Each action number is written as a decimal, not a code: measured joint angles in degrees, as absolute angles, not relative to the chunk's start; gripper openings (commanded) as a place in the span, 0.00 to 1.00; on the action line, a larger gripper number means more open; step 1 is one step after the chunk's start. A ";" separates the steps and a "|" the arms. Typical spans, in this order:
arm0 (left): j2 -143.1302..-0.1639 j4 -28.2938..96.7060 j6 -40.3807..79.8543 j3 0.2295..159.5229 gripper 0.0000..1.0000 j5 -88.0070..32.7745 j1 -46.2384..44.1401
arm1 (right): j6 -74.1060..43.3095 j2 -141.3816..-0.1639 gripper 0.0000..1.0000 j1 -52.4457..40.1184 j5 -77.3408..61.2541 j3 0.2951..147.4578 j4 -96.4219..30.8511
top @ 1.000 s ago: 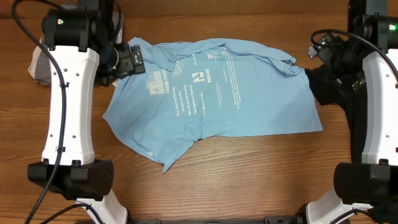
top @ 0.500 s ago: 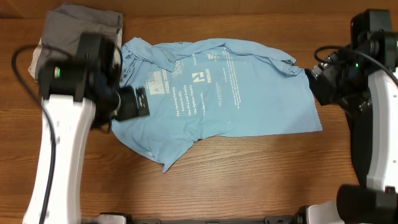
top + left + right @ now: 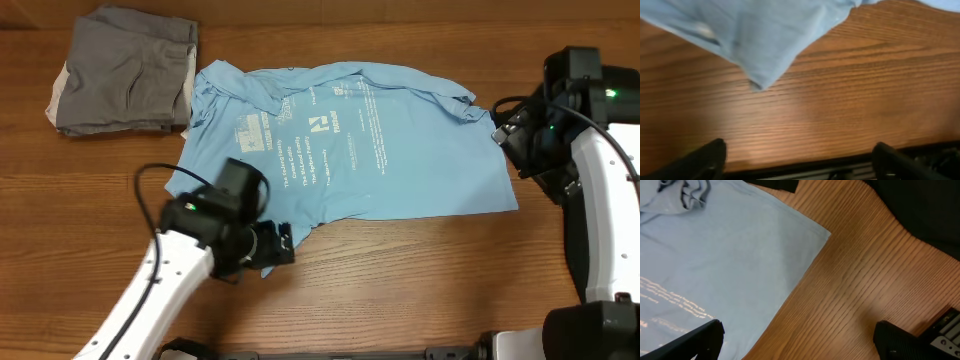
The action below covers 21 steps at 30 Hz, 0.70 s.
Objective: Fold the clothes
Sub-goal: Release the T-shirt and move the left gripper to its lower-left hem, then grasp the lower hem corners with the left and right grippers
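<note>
The light blue T-shirt [image 3: 350, 140] with white lettering lies spread out, rumpled along its far edge, in the middle of the table. Its pointed front-left corner [image 3: 757, 82] hangs towards the front. My left gripper [image 3: 280, 243] is open and empty, just above that corner; in the left wrist view [image 3: 800, 162] the jaws stand wide over bare wood. My right gripper [image 3: 512, 135] is open and empty at the shirt's right edge [image 3: 822, 230]. The black T-shirt [image 3: 935, 215] lies right of it, mostly hidden under the right arm. The folded grey shorts [image 3: 125, 70] lie far left.
The wooden table [image 3: 400, 280] shows bare wood in front of the shirt. The table's front edge [image 3: 840, 162] lies some way in front of my left gripper. Cables trail from both arms.
My left arm has swung from the far-left collar area down to the shirt's front-left corner, uncovering the grey shorts. My right arm has shifted slightly at the shirt's right edge.
</note>
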<state>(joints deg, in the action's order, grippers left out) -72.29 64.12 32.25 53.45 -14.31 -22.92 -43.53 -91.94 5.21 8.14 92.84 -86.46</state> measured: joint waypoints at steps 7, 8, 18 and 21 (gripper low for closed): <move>-72.34 56.55 37.17 47.48 0.77 -10.13 -25.15 | -43.46 -91.94 1.00 5.21 8.62 87.46 -82.43; -72.49 56.10 37.39 46.70 0.77 -9.52 -25.15 | -43.46 -91.94 1.00 5.21 8.62 86.85 -81.89; -79.83 46.50 35.64 40.32 0.78 -8.27 -25.15 | -43.48 -91.94 1.00 5.21 9.04 80.60 -76.42; -81.38 44.18 34.57 40.29 0.74 -8.27 -25.15 | -43.48 -91.94 1.00 5.21 9.04 80.12 -76.36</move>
<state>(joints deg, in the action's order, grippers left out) -81.38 44.18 34.57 40.29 -8.27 -25.15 -43.48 -91.94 5.21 9.04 80.12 -76.36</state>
